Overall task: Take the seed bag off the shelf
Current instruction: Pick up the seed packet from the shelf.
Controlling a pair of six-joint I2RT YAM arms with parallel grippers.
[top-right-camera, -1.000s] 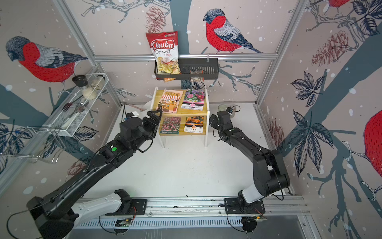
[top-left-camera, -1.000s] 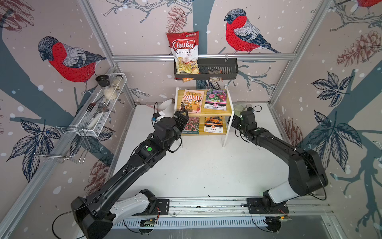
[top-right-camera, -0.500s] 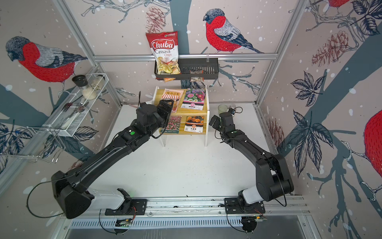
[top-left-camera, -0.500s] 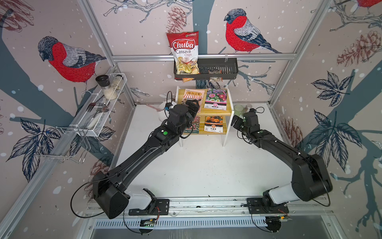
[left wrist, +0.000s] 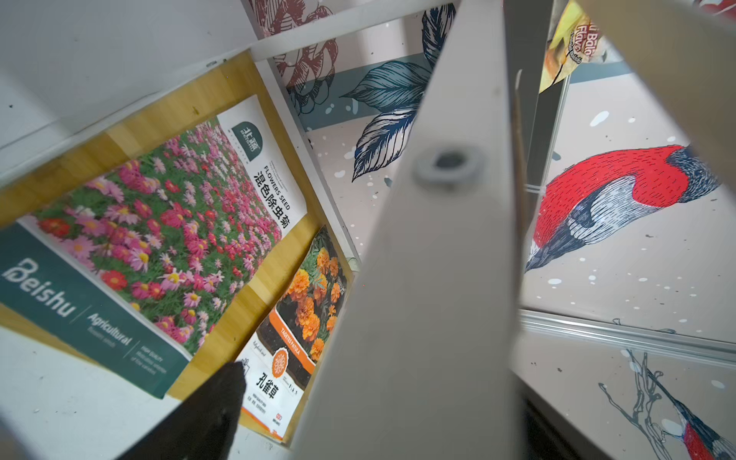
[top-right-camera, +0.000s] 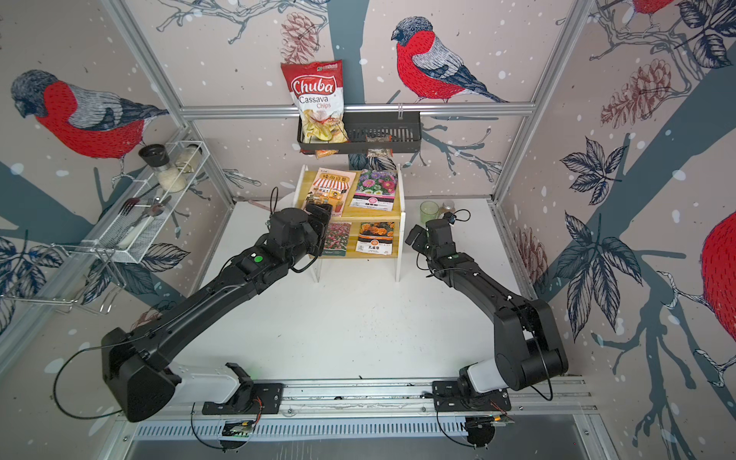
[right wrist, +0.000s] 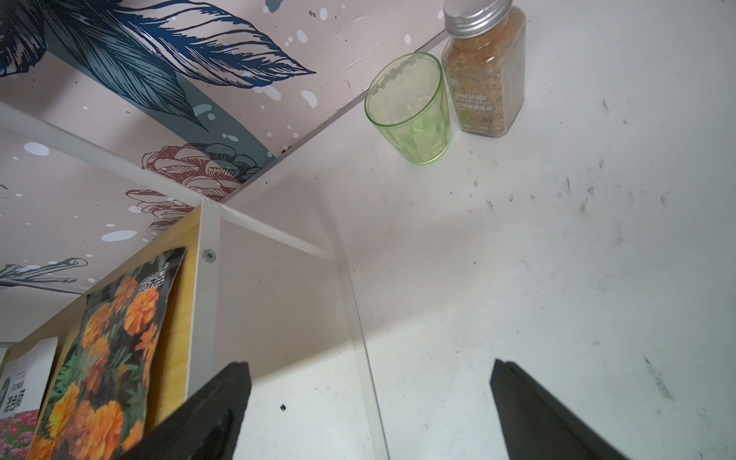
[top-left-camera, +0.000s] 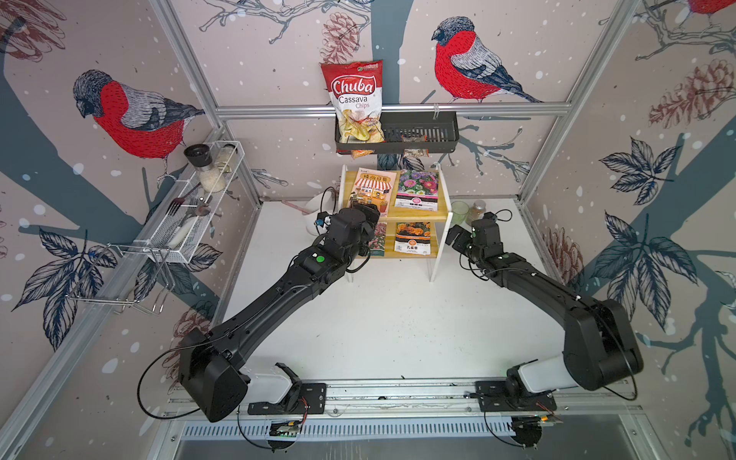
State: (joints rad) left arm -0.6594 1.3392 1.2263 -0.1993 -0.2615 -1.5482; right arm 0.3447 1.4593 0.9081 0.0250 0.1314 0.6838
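Behind left claw [top-left-camera: 369,210], pink seed bag [top-left-camera: 378,240] lies half-hidden.

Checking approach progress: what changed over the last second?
The left gripper reached forward to the left front of the shelf, jaws open, nothing gripped. The right gripper, open beside the shelf's right side, barely shifted. All four seed packets lie on the shelf as before.

Left arm [top-left-camera: 278,294] stretched long from lower left of the frame up to its centre, left tool [top-left-camera: 369,210] with jaws parted, right arm [top-left-camera: 533,282] folded at lower right, forearm reaching inward, right tool [top-left-camera: 455,238] spread wide right of centre
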